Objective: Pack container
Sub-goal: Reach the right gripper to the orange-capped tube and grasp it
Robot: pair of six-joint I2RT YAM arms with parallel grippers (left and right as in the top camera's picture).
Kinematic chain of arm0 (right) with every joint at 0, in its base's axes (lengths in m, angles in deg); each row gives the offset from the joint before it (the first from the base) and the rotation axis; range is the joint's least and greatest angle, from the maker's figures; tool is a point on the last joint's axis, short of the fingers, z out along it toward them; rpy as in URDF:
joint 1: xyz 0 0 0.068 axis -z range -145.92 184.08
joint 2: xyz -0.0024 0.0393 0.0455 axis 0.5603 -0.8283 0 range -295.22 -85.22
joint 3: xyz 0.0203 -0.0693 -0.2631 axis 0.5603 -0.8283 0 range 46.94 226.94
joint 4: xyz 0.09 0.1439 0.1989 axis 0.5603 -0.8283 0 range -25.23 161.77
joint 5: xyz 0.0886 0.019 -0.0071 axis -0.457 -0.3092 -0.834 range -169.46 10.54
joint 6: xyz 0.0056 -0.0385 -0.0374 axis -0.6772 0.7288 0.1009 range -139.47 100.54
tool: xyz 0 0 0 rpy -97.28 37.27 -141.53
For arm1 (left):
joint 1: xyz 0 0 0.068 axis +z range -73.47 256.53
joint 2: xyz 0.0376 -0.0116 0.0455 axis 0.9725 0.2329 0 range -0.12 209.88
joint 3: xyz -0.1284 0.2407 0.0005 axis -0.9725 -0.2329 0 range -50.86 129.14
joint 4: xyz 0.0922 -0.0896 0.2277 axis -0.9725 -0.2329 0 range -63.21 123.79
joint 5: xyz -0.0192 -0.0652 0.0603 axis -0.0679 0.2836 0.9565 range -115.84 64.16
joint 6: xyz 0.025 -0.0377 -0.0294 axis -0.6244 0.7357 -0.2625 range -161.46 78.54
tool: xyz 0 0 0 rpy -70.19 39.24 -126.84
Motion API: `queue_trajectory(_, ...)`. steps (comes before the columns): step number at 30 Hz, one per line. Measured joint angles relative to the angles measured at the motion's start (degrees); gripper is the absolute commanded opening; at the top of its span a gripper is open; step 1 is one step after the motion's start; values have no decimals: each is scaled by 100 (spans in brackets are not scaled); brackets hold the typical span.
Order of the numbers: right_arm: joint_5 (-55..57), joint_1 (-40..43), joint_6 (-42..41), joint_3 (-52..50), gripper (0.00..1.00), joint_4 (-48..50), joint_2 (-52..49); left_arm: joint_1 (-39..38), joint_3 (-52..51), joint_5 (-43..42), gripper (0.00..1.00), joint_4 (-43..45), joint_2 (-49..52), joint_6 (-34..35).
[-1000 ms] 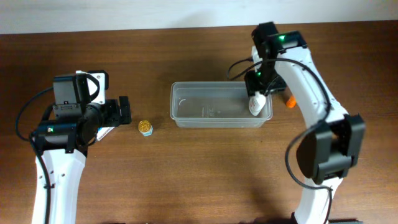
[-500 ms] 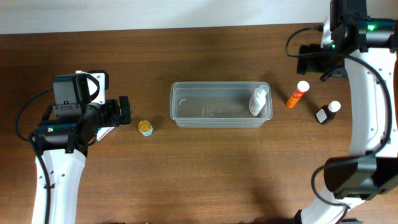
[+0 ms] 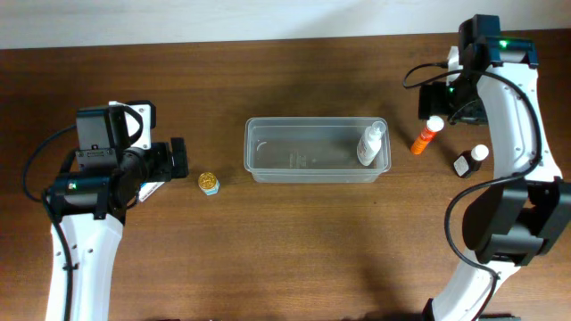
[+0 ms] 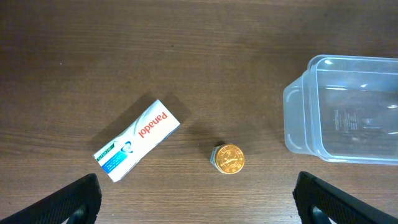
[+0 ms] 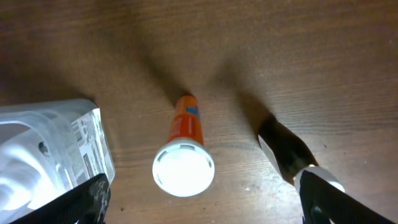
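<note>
Bottle (image 3: 370,145) in container (image 3: 308,177), tube (image 3: 425,135) beside.

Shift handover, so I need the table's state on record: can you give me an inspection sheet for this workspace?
Surface: brown wooden table, no spills seen.
Job's things: clear container mid-table, with a white bottle inside at the end nearer the right arm.
Clutter: Panadol box and gold-lidded jar on the left arm's side of the container; orange tube and dark bottle on the right arm's side, all on the table.
Grippers: left claw open and empty; right claw open and empty above the orange tube.
Cables: black cables loop along both arms, clear of the items.
Surroundings: pale wall behind the table.
</note>
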Motion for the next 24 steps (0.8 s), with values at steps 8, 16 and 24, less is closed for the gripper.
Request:
queue_trajectory(8,-190,0,153,-4,81,68,-560,0,0,0,99,0,0,0)
queue_trajectory(16,-232,0,210,-13,53,170,-715,0,0,0,99,0,0,0)
queue_trajectory(24,-273,0,240,-13,31,142,-715,0,0,0,99,0,0,2)
